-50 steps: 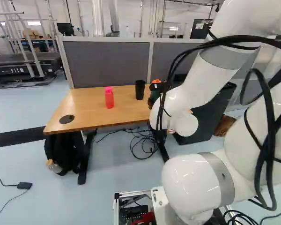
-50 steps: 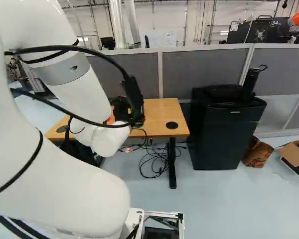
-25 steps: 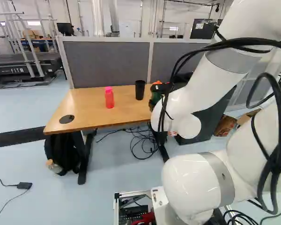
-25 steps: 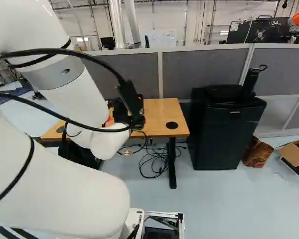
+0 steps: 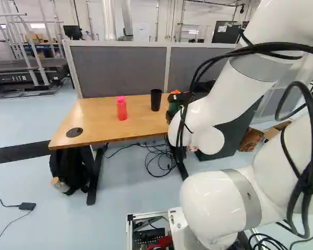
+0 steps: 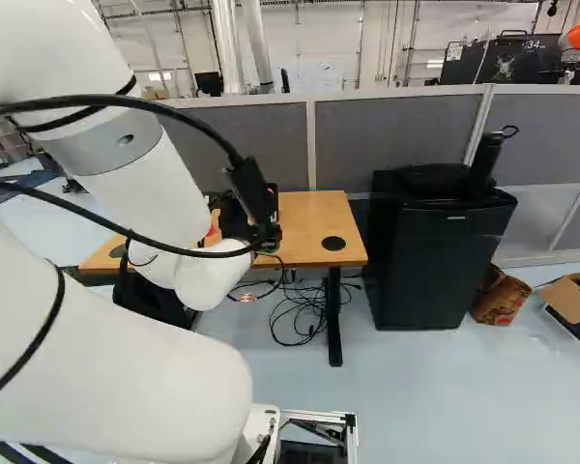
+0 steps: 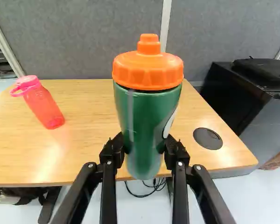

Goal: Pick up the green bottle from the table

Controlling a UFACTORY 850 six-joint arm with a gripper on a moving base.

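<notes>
In the left base view the gripper is partly hidden by my arm and cables, at the right end of the wooden table. Beside it, part of the green bottle with its orange cap shows. From the wrist, the gripper is shut on the green bottle, one finger against each side of its lower body. The bottle stands upright, cap up. Its base overlaps the table's front edge in the wrist view; whether it touches the table I cannot tell.
A pink bottle and a black cup stand on the table. Grey partitions rise behind it. A black cabinet and cardboard boxes are to the right. Cables and a backpack lie underneath.
My upper arm and its cables have swung slightly rightward in the left base view and leftward in the right one, mostly in the first half second. The gripper end shifted only slightly, the bottle with it.
</notes>
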